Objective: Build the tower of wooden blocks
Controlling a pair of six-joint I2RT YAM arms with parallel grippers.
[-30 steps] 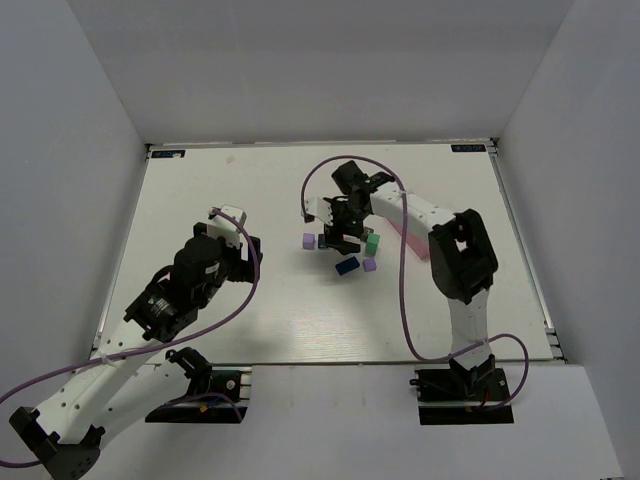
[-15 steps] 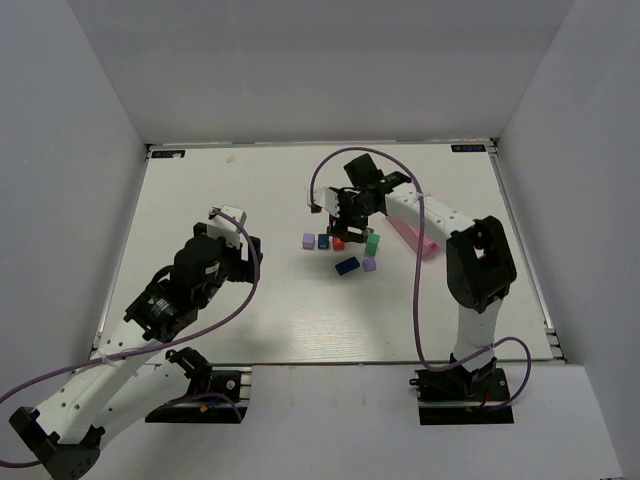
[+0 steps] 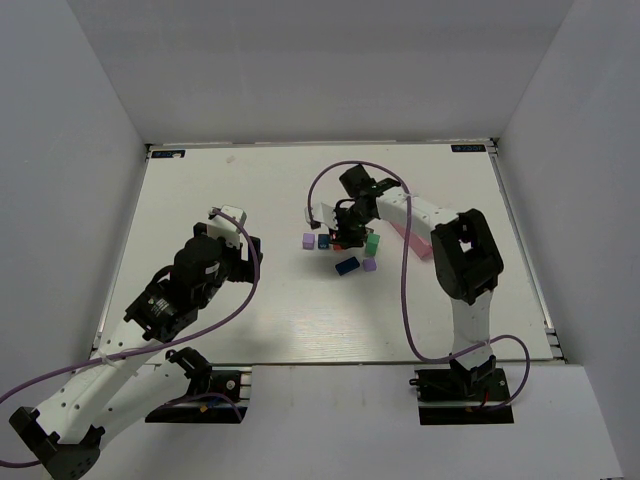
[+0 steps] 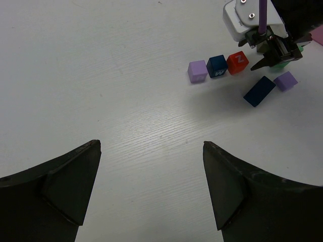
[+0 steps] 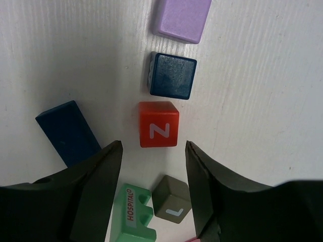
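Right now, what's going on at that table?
The right gripper hangs open just short of the red Z block, without gripping it. That block lies in a short row with a dark blue cube and a lilac cube. A dark blue brick and a green block lie close by. Every block sits singly on the table, so no tower has been started. The left gripper is open and empty, well back from the blocks.
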